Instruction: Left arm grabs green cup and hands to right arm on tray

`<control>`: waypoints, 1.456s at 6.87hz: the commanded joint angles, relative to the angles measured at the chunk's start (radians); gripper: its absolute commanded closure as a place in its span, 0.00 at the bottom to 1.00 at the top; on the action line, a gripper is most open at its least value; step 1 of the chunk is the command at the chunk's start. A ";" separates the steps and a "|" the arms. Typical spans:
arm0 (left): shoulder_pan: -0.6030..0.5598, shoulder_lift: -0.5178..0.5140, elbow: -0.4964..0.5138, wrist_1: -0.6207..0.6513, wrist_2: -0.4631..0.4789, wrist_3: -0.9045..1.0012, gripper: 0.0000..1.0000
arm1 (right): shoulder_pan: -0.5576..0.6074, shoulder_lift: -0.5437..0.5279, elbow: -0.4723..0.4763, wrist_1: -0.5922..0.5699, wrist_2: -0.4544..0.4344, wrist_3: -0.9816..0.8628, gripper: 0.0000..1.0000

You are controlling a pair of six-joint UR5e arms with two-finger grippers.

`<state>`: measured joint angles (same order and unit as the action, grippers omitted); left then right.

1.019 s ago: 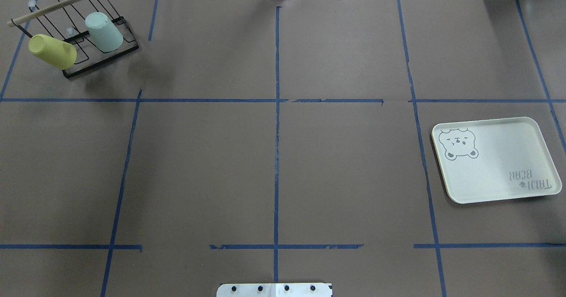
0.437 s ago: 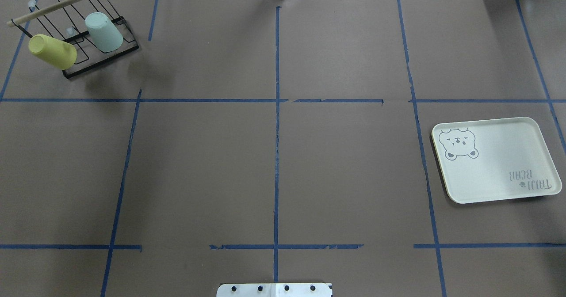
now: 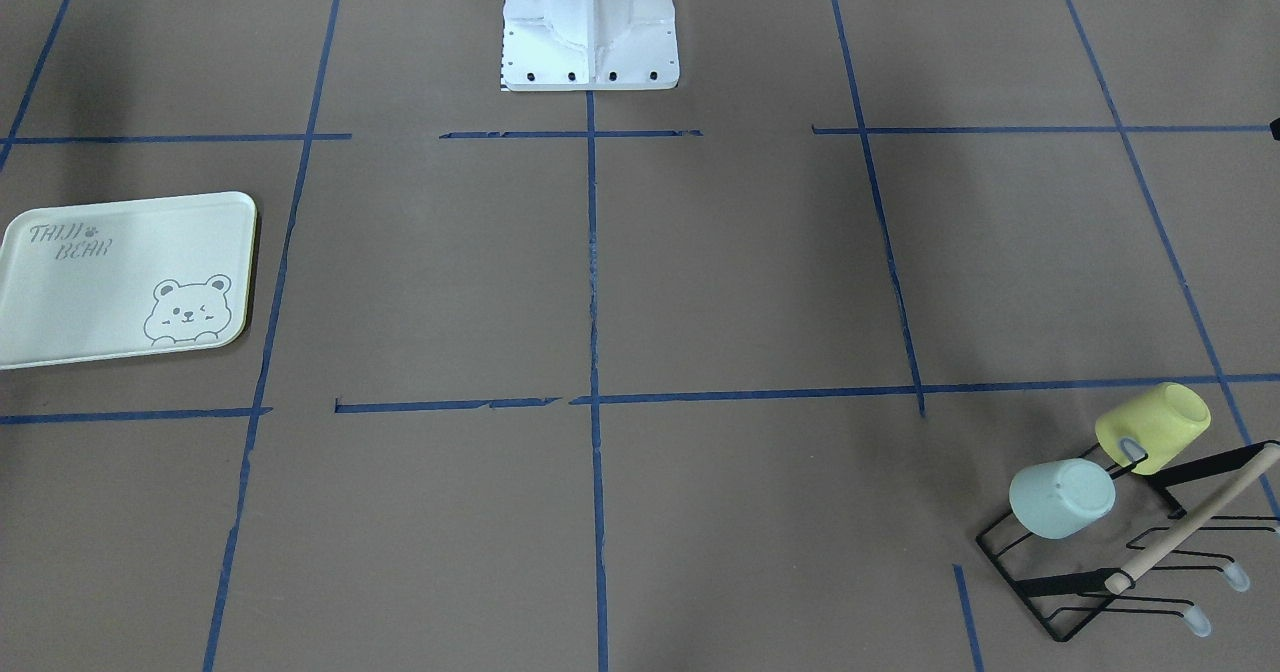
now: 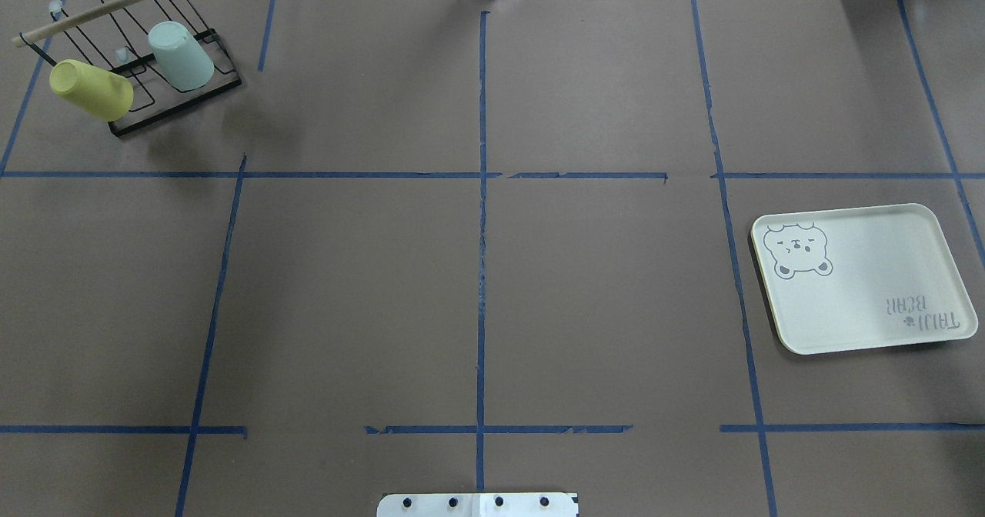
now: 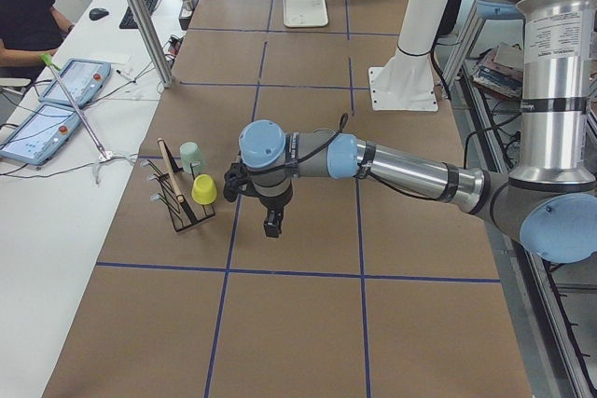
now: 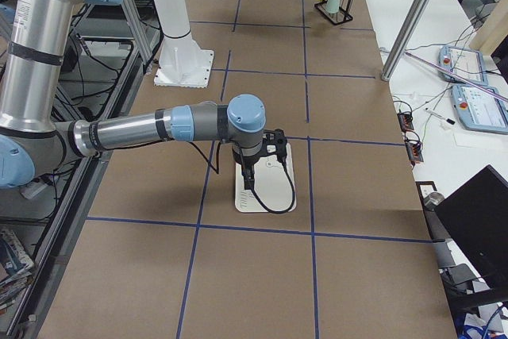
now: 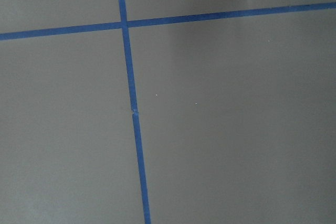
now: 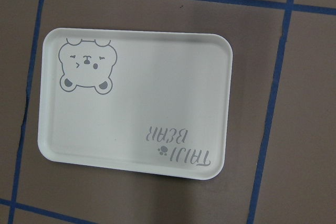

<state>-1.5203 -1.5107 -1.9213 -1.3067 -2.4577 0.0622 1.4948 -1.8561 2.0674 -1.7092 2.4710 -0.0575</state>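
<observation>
One green cup (image 4: 181, 55) is seen upended, tilted base-up, on a wire rack (image 4: 100, 8) at the tabletop's (image 4: 346, 286) far left corner. It lies outward from the left pincer (image 5: 270, 224), the nearer one. The right pincer (image 6: 248, 182) is seen above the tray (image 4: 862, 298), well apart. Whether either pincer is open or shut is unclear.

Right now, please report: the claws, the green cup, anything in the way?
Left claw hangs short of the rack, open or shut unclear. Right claw over the tray, same doubt. Green cup upturned on rack, untouched, yellow cup beside it.
</observation>
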 commanded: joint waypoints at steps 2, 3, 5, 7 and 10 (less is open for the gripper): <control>0.147 -0.174 -0.091 -0.002 0.011 -0.330 0.00 | -0.014 -0.002 -0.001 0.037 0.016 0.004 0.00; 0.232 -0.246 -0.082 0.000 0.025 -0.413 0.00 | -0.049 0.003 -0.003 0.037 0.014 0.004 0.00; 0.366 -0.424 -0.052 0.007 0.214 -0.589 0.00 | -0.056 0.005 -0.003 0.037 0.009 0.004 0.00; 0.379 -0.581 0.141 -0.002 0.233 -0.605 0.00 | -0.059 0.000 -0.003 0.037 0.008 0.002 0.00; 0.382 -0.737 0.394 -0.063 0.323 -0.710 0.00 | -0.065 0.000 -0.004 0.037 0.005 0.002 0.00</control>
<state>-1.1400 -2.1742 -1.6477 -1.3246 -2.1802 -0.5750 1.4327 -1.8568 2.0635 -1.6720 2.4772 -0.0552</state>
